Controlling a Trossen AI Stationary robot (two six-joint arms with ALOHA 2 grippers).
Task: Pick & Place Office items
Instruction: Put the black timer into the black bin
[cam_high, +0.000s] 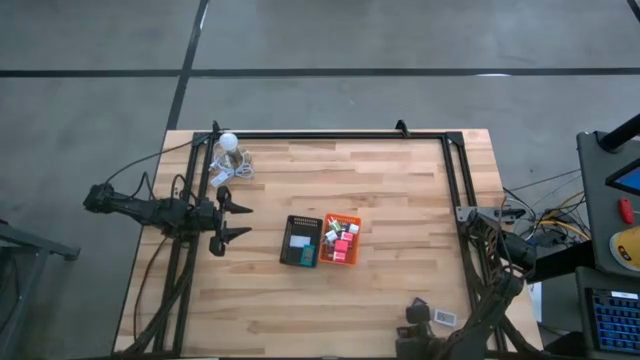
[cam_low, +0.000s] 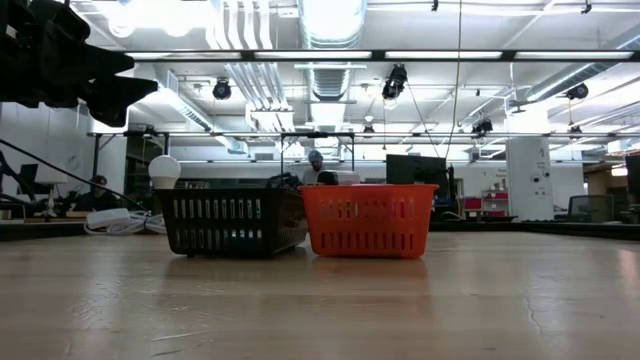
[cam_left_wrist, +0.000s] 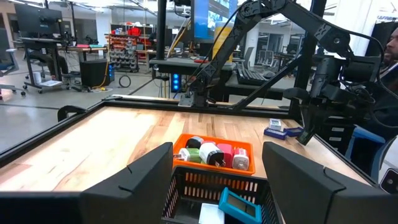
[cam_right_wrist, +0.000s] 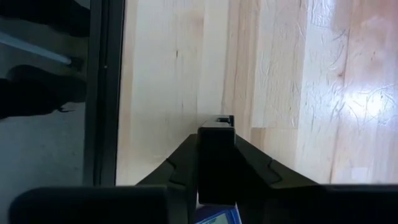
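- My right gripper (cam_right_wrist: 216, 134) is low at the table's five o'clock corner, fingers pinched tight on a flat dark rectangular piece (cam_right_wrist: 216, 158).
- My left gripper (cam_high: 233, 221) hovers at nine o'clock, jaws spread, empty.
- The high and left wrist views show small red, pink and white blocks (cam_left_wrist: 214, 154) filling the orange plastic tray (cam_left_wrist: 214, 144); a teal piece, possibly, in the black slatted tray (cam_left_wrist: 186, 183).
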